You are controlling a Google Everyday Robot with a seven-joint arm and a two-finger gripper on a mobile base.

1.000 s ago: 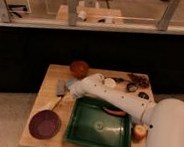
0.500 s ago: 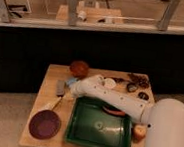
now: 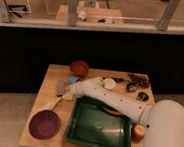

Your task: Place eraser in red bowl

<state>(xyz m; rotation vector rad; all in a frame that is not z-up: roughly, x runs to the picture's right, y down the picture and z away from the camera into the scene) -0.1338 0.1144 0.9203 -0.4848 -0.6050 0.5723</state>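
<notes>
Arm stretched leftward across the wooden table [image 3: 45,133], gripper low near the eraser.

From the left: a maroon dish [image 3: 44,123] sits at the front-left corner; the eraser [image 3: 60,87] lies flat on the table behind it, free of any grip. The gripper [image 3: 69,94] sits just right of the eraser; its finger spread cannot be told. The red bowl [image 3: 79,67] stands at the back edge. The white arm [image 3: 113,101] runs from lower right over the green tray [image 3: 98,131].

Arm shifted a bit left; gripper [image 3: 65,96] now nearer the eraser [image 3: 60,87].
</notes>
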